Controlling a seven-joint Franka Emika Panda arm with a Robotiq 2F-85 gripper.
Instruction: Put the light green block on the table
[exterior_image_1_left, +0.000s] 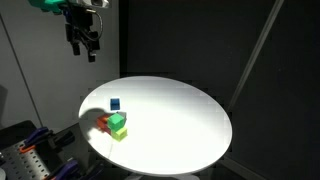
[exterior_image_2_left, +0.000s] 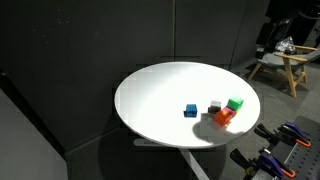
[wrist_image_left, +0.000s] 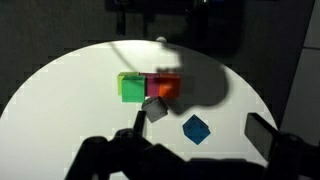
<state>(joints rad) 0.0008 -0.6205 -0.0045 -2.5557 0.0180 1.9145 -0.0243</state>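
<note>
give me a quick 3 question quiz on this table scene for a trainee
1. True or false: the gripper holds the light green block.
2. Which stands apart from the other cubes on the table? A red cube; B blue cube; C light green block.
3. Fill in: in the wrist view the light green block sits right beside the ___ cube.
Key: 1 false, it hangs open and empty above the table. 2 B. 3 darker green.
</note>
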